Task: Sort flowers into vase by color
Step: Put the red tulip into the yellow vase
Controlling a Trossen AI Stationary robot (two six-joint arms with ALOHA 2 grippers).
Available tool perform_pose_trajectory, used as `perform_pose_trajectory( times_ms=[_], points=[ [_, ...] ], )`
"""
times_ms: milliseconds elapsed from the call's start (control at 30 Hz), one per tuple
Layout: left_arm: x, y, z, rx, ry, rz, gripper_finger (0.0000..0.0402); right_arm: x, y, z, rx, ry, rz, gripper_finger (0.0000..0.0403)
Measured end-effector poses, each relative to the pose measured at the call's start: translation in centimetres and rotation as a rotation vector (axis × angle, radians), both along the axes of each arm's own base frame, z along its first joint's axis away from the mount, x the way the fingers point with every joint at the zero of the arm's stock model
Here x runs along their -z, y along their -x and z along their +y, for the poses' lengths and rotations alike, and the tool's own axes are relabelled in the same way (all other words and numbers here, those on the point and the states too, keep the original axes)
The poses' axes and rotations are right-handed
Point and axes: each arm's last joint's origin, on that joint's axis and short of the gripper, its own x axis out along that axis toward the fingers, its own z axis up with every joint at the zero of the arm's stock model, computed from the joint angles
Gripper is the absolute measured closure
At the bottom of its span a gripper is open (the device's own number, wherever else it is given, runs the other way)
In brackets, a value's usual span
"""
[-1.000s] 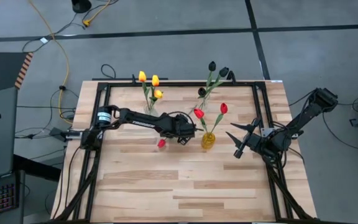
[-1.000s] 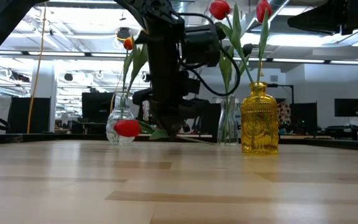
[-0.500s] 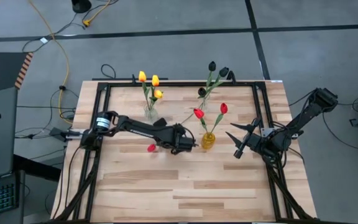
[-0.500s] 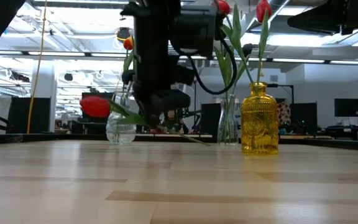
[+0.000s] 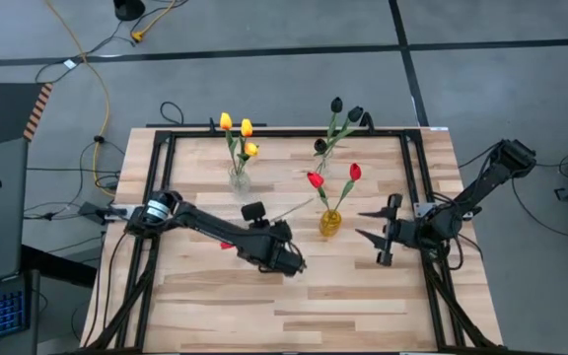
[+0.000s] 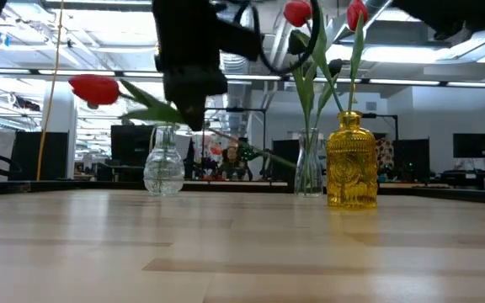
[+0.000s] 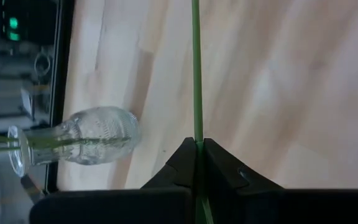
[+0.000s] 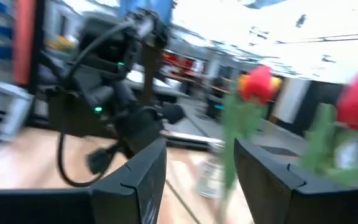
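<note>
My left gripper [image 7: 197, 146] was clamped tight on the thin green stem of a red tulip [image 6: 95, 88]. In the left wrist view the stem ran straight out between the two dark fingers [image 7: 180, 163]. In the low view that flower hung in the air at the upper left of the frame, bud pointing left, well clear of the table [image 6: 242, 252]. From above, the left gripper [image 5: 286, 258] sat near the middle of the frame, a little below and left of the yellow vase [image 5: 330, 223].

My right gripper [image 5: 375, 236] was on the move right of centre in the high view, fingers spread wide and holding nothing, pointing toward the yellow vase.

I could read no writing, brand or label anywhere; the vases showed only moulded patterns.

Counting then. Three vases: a clear vase [image 5: 239, 179] at upper centre-left, a second clear vase [image 5: 320, 158] to the right of it, and the yellow one below that. Three yellow tulips [image 5: 237, 133] stood in the first clear vase. Three near-black tulips [image 5: 346, 111] stood in the second. Two red tulips [image 5: 333, 177] stood in the yellow vase. With the one I was holding, that made three red and nine flowers in all.

In the low view the yellow vase [image 6: 351, 162] stood right of centre, with a clear vase [image 6: 163, 168] left of centre.
</note>
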Motion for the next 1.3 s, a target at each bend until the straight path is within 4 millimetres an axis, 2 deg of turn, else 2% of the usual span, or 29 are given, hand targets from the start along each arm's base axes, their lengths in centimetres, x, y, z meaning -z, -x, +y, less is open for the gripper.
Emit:
perform_pose_trajectory(
  times_ms=[200, 367, 600, 1000, 1300],
  points=[
    [-1.4, 0.4, -3.2, 0.122, 0.011, -0.003, 0.0399, 0.1, -0.1, 0.6, -0.206, -0.048, -0.03, 0.0187],
    [-2.8, 0.6, -5.4, 0.237, 0.021, -0.008, 0.0399, 0.1, -0.1, 0.8, -0.307, -0.099, -0.044, 0.0188],
    [-3.7, 0.2, -6.4, 0.347, 0.033, -0.017, 0.0399, -0.1, -0.7, 1.5, -0.379, -0.156, -0.034, 0.0197],
    [-3.7, -0.4, -6.7, 0.437, 0.072, -0.01, 0.0399, 0.1, -5.5, 5.4, -0.348, 0.02, 0.097, 0.0211],
    [-3.8, -0.9, -7.0, 0.44, 0.088, -0.078, 0.0399, 1.1, -9.8, 6.6, -0.276, 0.097, 0.249, 0.0211]
  ],
)
